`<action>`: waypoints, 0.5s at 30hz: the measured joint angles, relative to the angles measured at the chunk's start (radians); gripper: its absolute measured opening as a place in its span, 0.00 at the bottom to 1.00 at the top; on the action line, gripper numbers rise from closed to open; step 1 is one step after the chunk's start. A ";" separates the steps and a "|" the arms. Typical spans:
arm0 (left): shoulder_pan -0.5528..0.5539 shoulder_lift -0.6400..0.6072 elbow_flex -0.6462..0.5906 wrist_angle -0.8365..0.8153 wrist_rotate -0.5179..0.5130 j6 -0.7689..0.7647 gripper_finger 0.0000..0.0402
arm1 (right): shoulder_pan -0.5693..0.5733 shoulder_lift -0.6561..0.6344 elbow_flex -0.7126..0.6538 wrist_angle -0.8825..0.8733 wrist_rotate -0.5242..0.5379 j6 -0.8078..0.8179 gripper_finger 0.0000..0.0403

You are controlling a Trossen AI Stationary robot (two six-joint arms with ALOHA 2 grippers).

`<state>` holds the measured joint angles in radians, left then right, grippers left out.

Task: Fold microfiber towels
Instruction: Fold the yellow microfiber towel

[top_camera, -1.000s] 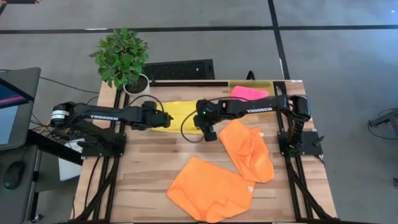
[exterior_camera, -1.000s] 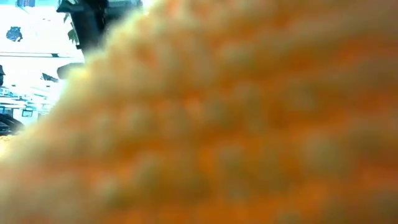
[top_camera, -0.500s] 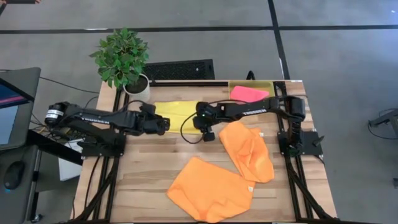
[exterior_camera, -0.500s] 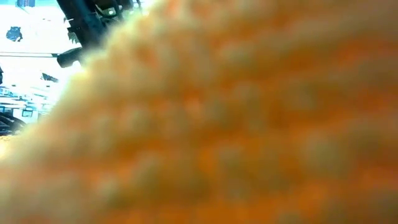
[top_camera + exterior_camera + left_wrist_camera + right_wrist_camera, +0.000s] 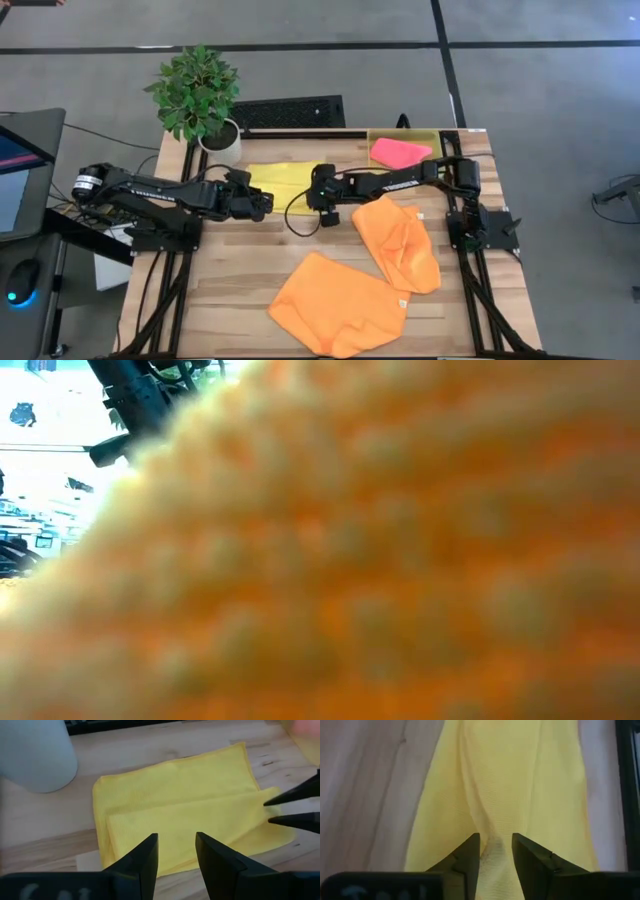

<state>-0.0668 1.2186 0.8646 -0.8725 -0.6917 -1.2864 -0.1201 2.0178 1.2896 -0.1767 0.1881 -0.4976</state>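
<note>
The yellow towel (image 5: 285, 178) lies flat at the table's far middle, with one layer folded over itself (image 5: 190, 815). My left gripper (image 5: 176, 845) hovers open above the towel's left near part and touches nothing. My right gripper (image 5: 495, 845) is open, its tips down at the folded layer's right end (image 5: 260, 800). The pink towel (image 5: 400, 152) lies in a translucent yellow bin (image 5: 430, 134). Two orange towels (image 5: 400, 240) (image 5: 335, 305) lie crumpled on the near right of the table. My right gripper comes slanting down from the table's right. Its fingertips (image 5: 280, 797) stand at the right end of the yellow towel's upper layer, with a small ridge of cloth (image 5: 495, 836) between them. Whether the tips press on the cloth I cannot tell. The towel stays flat on the table.
A potted plant (image 5: 200, 95) in a white pot (image 5: 35, 750) stands at the far left corner, close to the yellow towel. An orange towel (image 5: 380, 560) fills almost the whole low view, leaving only an arm (image 5: 130, 400) visible at its upper left.
My right gripper has sunk and gone toward the table's left, down onto the yellow towel's right end. My left gripper has risen a little, still above the towel's left part. No towel has moved.
</note>
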 joint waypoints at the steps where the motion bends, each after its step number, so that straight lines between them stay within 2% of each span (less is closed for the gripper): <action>1: 0.000 0.000 0.000 0.000 -0.001 0.000 0.31 | -0.003 0.000 0.000 -0.001 -0.001 0.000 0.32; 4: 0.000 0.000 0.000 0.000 -0.002 0.000 0.31 | -0.009 0.000 0.000 -0.013 -0.003 0.000 0.24; 8: 0.000 0.000 0.000 0.000 -0.002 0.004 0.31 | -0.011 0.000 0.003 -0.017 -0.004 0.001 0.05; 15: 0.000 0.000 0.000 0.000 -0.001 0.007 0.31 | -0.051 -0.002 0.071 -0.017 -0.005 0.103 0.02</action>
<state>-0.0669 1.2188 0.8646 -0.8726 -0.6927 -1.2792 -0.1713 2.0155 1.3601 -0.1933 0.1828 -0.3944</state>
